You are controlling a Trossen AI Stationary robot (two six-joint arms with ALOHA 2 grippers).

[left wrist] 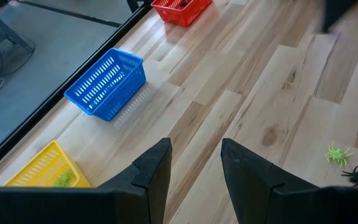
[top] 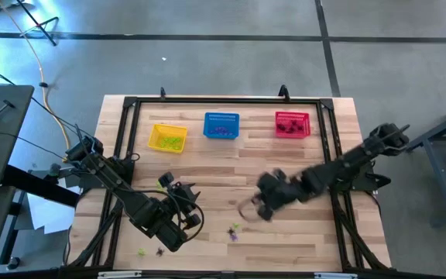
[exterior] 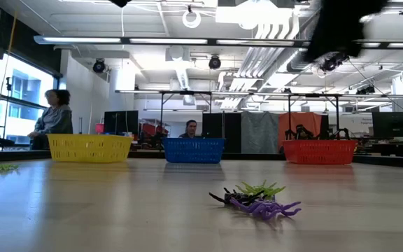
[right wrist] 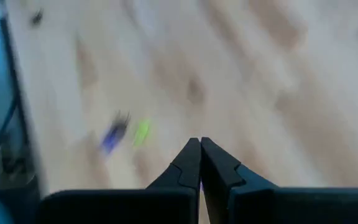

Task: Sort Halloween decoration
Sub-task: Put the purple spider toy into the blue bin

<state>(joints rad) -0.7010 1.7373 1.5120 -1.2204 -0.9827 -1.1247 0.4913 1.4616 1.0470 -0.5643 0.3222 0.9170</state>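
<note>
Desk: pale wooden planks inside a dark metal frame.
Yellow basket: at the far edge, toward the left.
Blue basket: middle of the far row, just beside the frame.
Red basket: at the far right of the row.
People: one stands behind the yellow basket, another sits behind the blue one.
Floor: grey concrete, cables trailing at the left.

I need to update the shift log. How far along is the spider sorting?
Partly done. Spiders already lie in the yellow basket, blue basket and red basket. The right gripper is shut; what it holds is unclear. The left gripper waits open and empty. Left: a loose cluster of spiders mid-table, plus a few strays at the near edge.
</note>
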